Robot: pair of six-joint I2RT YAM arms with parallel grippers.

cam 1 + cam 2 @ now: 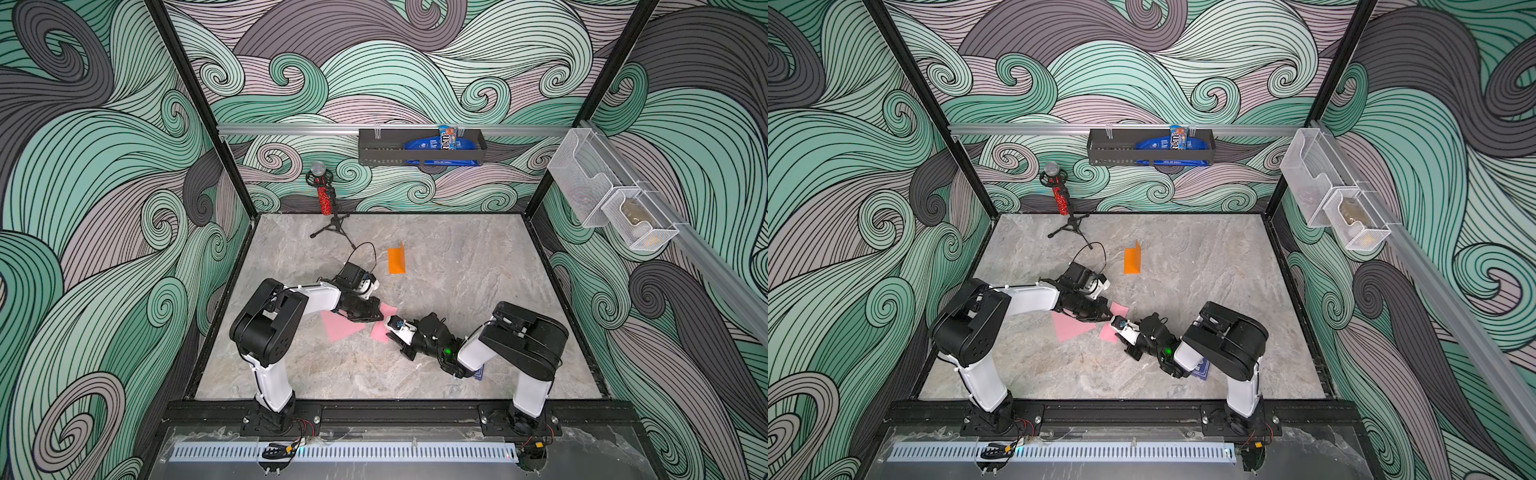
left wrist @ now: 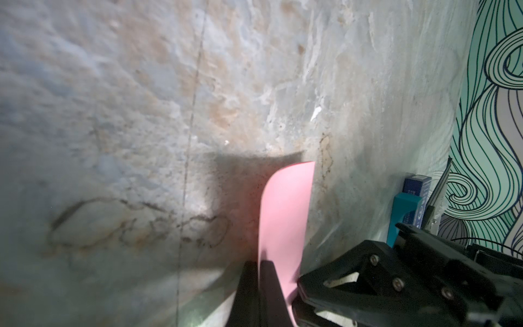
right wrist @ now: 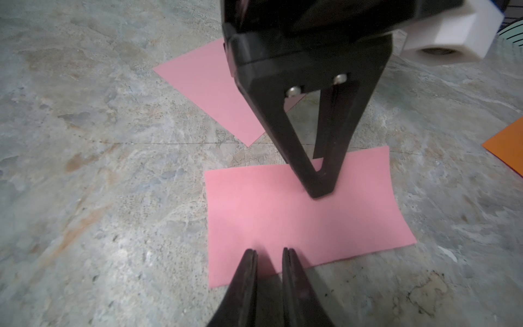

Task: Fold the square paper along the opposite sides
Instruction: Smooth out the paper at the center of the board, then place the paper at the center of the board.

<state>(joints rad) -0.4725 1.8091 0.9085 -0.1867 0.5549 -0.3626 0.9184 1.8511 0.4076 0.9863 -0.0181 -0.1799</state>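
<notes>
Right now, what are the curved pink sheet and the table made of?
Curved pink sheet: likely thin matte paper; it bows and shows no shine. Table: grey veined stone look, dull finish; real stone or print, I can't tell.

My grey marbled worktop point(image 1: 457, 270), pink paper point(image 3: 283, 215) beside a flat pink sheet point(image 1: 338, 326), orange paper point(image 1: 396, 262) further back, microphone tripod point(image 1: 332, 226) rearmost.

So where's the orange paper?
In both top views the orange paper lies on the marble table toward the back, just right of the microphone stand, with one flap standing up.
</notes>
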